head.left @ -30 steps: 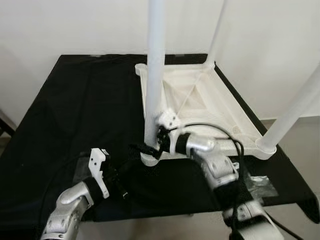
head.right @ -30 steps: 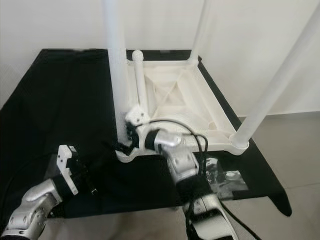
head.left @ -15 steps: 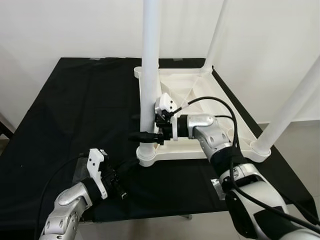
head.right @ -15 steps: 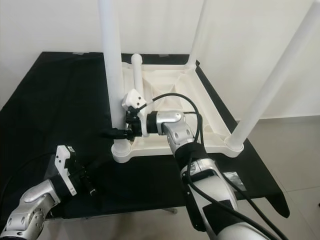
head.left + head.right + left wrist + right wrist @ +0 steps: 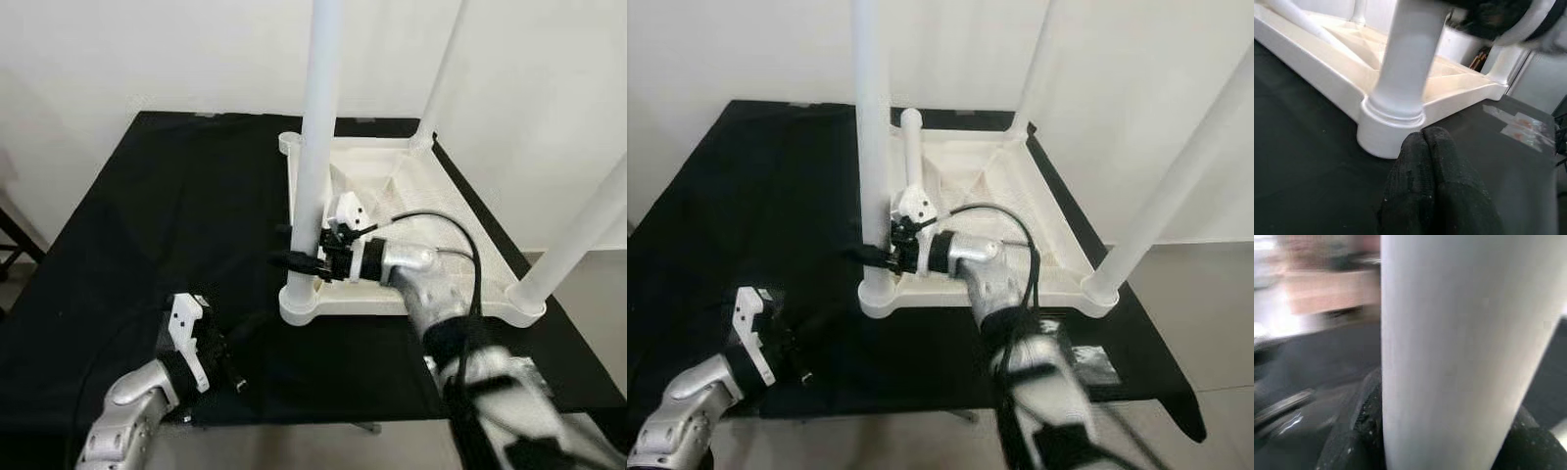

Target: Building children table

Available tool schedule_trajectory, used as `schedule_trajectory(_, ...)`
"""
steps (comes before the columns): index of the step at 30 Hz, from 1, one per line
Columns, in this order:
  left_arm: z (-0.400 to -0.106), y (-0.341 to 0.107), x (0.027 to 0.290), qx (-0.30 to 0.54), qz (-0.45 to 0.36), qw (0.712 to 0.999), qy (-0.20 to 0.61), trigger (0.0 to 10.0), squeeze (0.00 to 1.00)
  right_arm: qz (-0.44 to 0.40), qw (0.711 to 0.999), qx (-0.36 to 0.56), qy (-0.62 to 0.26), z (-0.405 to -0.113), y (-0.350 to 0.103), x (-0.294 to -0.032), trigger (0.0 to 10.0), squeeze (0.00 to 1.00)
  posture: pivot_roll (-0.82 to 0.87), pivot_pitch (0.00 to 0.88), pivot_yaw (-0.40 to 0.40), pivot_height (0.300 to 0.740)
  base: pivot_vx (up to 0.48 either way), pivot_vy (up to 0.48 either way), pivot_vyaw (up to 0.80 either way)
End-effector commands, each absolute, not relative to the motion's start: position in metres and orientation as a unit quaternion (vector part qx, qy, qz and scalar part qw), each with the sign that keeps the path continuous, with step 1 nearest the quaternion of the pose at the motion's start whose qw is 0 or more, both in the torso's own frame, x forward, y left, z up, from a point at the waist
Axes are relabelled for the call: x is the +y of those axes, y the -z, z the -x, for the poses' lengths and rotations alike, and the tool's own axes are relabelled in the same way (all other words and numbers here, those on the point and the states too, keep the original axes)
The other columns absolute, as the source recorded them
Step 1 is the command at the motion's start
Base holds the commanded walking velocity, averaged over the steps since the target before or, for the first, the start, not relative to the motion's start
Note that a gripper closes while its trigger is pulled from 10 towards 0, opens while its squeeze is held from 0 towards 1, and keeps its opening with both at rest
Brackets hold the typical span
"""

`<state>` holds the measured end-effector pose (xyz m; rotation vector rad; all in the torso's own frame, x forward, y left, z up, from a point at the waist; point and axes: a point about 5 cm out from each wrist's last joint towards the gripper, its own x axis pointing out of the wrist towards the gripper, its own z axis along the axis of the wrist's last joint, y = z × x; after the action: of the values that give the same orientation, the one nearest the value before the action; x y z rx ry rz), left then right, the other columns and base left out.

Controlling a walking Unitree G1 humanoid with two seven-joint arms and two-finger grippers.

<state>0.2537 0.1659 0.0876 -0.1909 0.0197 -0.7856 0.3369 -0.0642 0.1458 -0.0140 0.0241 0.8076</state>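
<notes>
A white plastic children's table top (image 5: pixel 441 211) lies upside down on a black cloth. Three white legs stand up from its corners. My right gripper (image 5: pixel 297 260) is shut on the near-left leg (image 5: pixel 315 147) a little above its socket. In the right wrist view that leg (image 5: pixel 1449 352) sits between the black fingers (image 5: pixel 1354 440). Another white tube (image 5: pixel 913 162) shows behind this leg, over the far-left corner. My left gripper (image 5: pixel 1425 147) is shut and empty, low over the cloth just short of the near-left corner socket (image 5: pixel 1388 134).
The black-covered work table (image 5: pixel 147 215) ends close in front of me and at the right. Clear plastic wrapping (image 5: pixel 1097 362) lies on the cloth near the front right corner. A pale wall stands behind, and a dark furniture leg (image 5: pixel 12 235) at the far left.
The camera has shifted. My right gripper has slid from the leg's base a little way up the leg and still holds it. The left gripper has barely moved.
</notes>
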Motion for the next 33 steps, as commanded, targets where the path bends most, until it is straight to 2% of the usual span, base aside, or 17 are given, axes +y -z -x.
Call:
schedule_trajectory(1,-0.253,-0.090,0.167,0.010,0.092,0.917,0.389,10.0,0.00,0.021,0.948,0.172,-0.266,-0.303,-0.083,-0.073,0.0,0.00,0.02,0.056,-0.060,0.740,0.000,0.000,0.00)
schedule_trajectory(6,-0.254,-0.090,0.166,0.013,0.094,0.915,0.392,10.0,0.00,0.051,0.928,0.150,-0.338,-0.301,-0.090,-0.056,0.0,0.00,0.01,0.049,-0.064,0.740,0.000,0.000,0.00)
schedule_trajectory(10,-0.254,-0.089,0.166,0.012,0.094,0.915,0.391,10.0,0.00,0.057,0.928,0.144,-0.340,-0.310,-0.096,-0.057,0.0,0.00,0.02,0.046,-0.066,0.740,0.000,0.000,0.00)
schedule_trajectory(11,-0.255,-0.090,0.167,0.011,0.094,0.917,0.388,10.0,0.00,0.061,0.928,0.142,-0.340,-0.314,-0.099,-0.057,5.0,0.00,0.02,0.046,-0.066,0.740,0.000,0.000,0.00)
schedule_trajectory(12,-0.255,-0.090,0.167,0.011,0.094,0.917,0.388,10.0,0.00,0.061,0.928,0.142,-0.340,-0.314,-0.099,-0.057,5.0,0.00,0.02,0.046,-0.066,0.740,0.000,0.000,0.00)
schedule_trajectory(13,-0.255,-0.090,0.167,0.010,0.093,0.918,0.386,10.0,0.00,0.065,0.927,0.139,-0.342,-0.317,-0.104,-0.056,10.0,0.00,0.02,0.046,-0.066,0.740,0.000,0.000,0.00)
schedule_trajectory(14,-0.255,-0.090,0.167,0.009,0.093,0.918,0.385,10.0,0.00,0.062,0.917,0.135,-0.369,-0.318,-0.109,-0.052,10.0,0.00,0.03,0.043,-0.068,0.740,0.000,0.000,0.00)
schedule_trajectory(15,-0.255,-0.090,0.167,0.009,0.093,0.918,0.385,10.0,0.00,0.055,0.904,0.134,-0.402,-0.317,-0.113,-0.048,10.0,0.47,0.03,0.042,-0.068,0.740,0.000,0.000,0.00)
schedule_trajectory(16,-0.255,-0.090,0.167,0.009,0.093,0.918,0.385,10.0,0.00,0.055,0.904,0.134,-0.402,-0.317,-0.113,-0.048,10.0,0.47,0.03,0.042,-0.068,0.740,0.000,0.000,0.00)
schedule_trajectory(17,-0.255,-0.090,0.167,0.009,0.094,0.918,0.385,10.0,0.00,0.050,0.895,0.125,-0.425,-0.317,-0.122,-0.047,10.0,1.00,0.03,0.040,-0.067,0.740,0.000,0.000,0.00)
schedule_trajectory(21,-0.255,-0.090,0.166,0.009,0.094,0.918,0.386,10.0,0.00,0.050,0.885,0.111,-0.450,-0.319,-0.131,-0.047,10.0,1.00,0.03,0.036,-0.066,0.740,0.000,0.000,0.00)
schedule_trajectory(24,-0.255,-0.090,0.165,0.009,0.095,0.917,0.387,10.0,0.00,0.081,0.858,0.064,-0.504,-0.327,-0.151,-0.050,10.0,1.00,0.03,0.031,-0.070,0.740,0.000,0.000,0.00)
schedule_trajectory(25,-0.256,-0.090,0.164,0.009,0.095,0.917,0.388,10.0,0.00,0.095,0.837,0.049,-0.537,-0.330,-0.159,-0.052,10.0,0.50,0.04,0.029,-0.073,0.740,0.000,0.000,0.00)
schedule_trajectory(26,-0.256,-0.090,0.164,0.009,0.095,0.917,0.388,10.0,0.00,0.095,0.837,0.049,-0.537,-0.330,-0.159,-0.052,10.0,0.50,0.04,0.029,-0.073,0.740,0.000,0.000,0.00)
schedule_trajectory(27,-0.256,-0.090,0.164,0.009,0.095,0.917,0.387,10.0,0.00,0.109,0.813,0.035,-0.571,-0.332,-0.166,-0.053,10.0,0.00,0.04,0.026,-0.073,0.740,0.000,0.000,0.00)
schedule_trajectory(28,-0.257,-0.090,0.163,0.009,0.095,0.917,0.387,10.0,0.00,0.116,0.790,0.031,-0.602,-0.334,-0.172,-0.054,10.0,0.00,0.04,0.022,-0.073,0.740,0.000,0.000,0.00)
schedule_trajectory(33,-0.257,-0.090,0.163,0.009,0.094,0.917,0.387,10.0,0.00,0.117,0.764,0.028,-0.635,-0.349,-0.188,-0.057,10.0,0.00,0.04,0.017,-0.070,0.740,0.000,0.000,0.00)
